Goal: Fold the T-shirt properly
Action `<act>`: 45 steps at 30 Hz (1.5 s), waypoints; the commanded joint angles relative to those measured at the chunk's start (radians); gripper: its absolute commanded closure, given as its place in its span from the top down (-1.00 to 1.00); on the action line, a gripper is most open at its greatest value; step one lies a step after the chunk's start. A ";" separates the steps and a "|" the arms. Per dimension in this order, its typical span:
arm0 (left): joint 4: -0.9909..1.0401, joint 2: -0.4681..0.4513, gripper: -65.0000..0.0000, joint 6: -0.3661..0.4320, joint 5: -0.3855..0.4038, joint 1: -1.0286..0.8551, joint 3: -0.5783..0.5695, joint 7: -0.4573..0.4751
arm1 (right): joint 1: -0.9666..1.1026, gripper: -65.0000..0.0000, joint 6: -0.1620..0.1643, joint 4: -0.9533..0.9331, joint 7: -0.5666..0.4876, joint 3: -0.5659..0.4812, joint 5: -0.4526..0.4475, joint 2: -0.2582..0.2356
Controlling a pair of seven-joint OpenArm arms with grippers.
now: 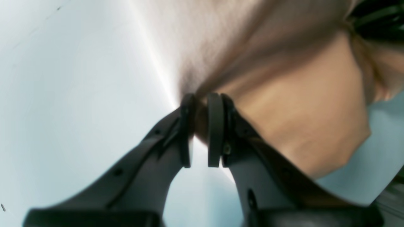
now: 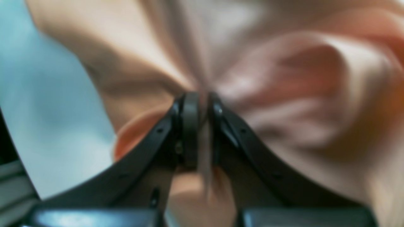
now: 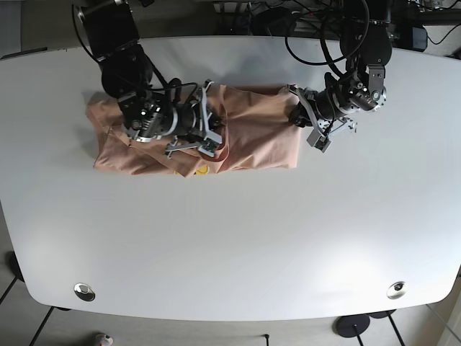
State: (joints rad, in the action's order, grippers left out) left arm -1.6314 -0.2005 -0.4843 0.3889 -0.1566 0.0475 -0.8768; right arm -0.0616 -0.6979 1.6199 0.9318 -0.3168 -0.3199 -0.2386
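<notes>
T-shirt point(image 3: 252, 137) — pinched between both tools

No readable text, no labels, no brands, no numbers, no signs

One T-shirt point(image 3: 252, 137), one table point(image 3: 230, 238), two claws: left claw point(image 3: 294, 115), right claw point(image 3: 216, 133)

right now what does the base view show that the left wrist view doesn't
Only the base view shows the whole peach T-shirt bunched on the white table, plus the right gripper clamping its middle. Only the left wrist view shows up close how the left gripper pinches a thin fold between nearly closed jaws. Both show the T-shirt, the table and the left gripper at the shirt's edge.
</notes>
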 commanded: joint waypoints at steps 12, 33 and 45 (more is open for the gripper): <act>-0.008 -0.007 -0.82 0.006 -0.029 0.002 0.001 0.011 | 0.082 -0.84 0.000 0.242 0.005 0.193 -0.235 0.034; -0.010 -0.006 -0.82 0.006 -0.025 -0.004 0.005 0.009 | -0.043 -0.84 0.000 -0.033 -0.138 0.506 0.275 0.233; -0.235 0.052 -0.82 0.006 -0.023 0.044 0.004 0.008 | -0.047 -0.49 0.000 -0.002 0.295 1.007 -0.347 0.089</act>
State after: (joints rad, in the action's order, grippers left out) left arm -1.8503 -0.1452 -0.4736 0.3481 -0.1246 0.0517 -0.8932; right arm -0.0940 -0.6922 1.5742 1.2602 0.7166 -0.7101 -0.1577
